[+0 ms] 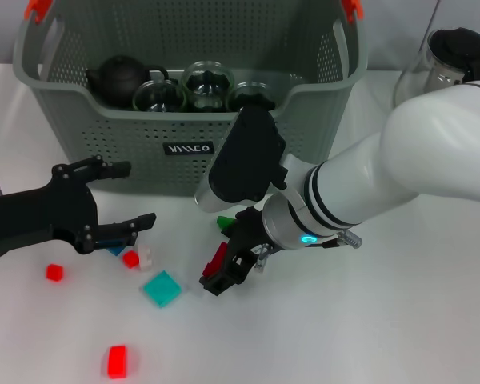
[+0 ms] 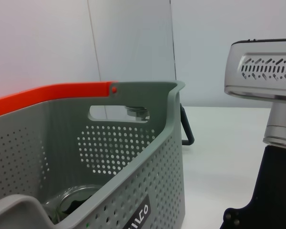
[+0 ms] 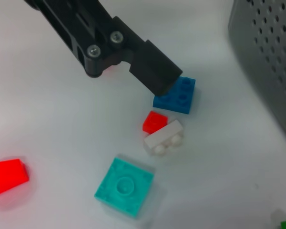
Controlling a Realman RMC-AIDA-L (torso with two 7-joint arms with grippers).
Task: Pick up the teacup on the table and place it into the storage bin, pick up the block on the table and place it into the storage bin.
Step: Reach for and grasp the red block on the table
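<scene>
Right tool (image 1: 224, 276) low over the tabletop (image 1: 400, 320), in front of the storage bin (image 1: 304, 136); a red block (image 1: 218, 258) sits between its fingers, not clamped, mostly hidden by the fingers so its long axis can't be told. Green block (image 1: 224, 221) just behind it, half covered by the arm. Left tool (image 1: 122, 202) hangs at the left front of the bin, fingers spread apart, lower fingertip (image 3: 159, 78) over a blue block (image 3: 177, 95), contact unclear.

Right wrist view alone shows the cluster clearly: blue block, small red piece (image 3: 154, 121) touching a white brick (image 3: 164, 137) that lies diagonally, studs sideways; teal square block (image 3: 124, 186) flat, stud up, near them. Red wedge block (image 3: 7, 176) cut off at the frame edge.

Bin stands upright, label (image 1: 189, 148) facing the robot. Inside: black teapot (image 1: 122, 78) and glass teacups (image 1: 160, 96), partly hidden by the front wall. Left wrist view shows the bin's corner, orange handle clip (image 2: 47, 98) and one glass inside. Glass kettle (image 1: 448, 60) at back right, cut off.
</scene>
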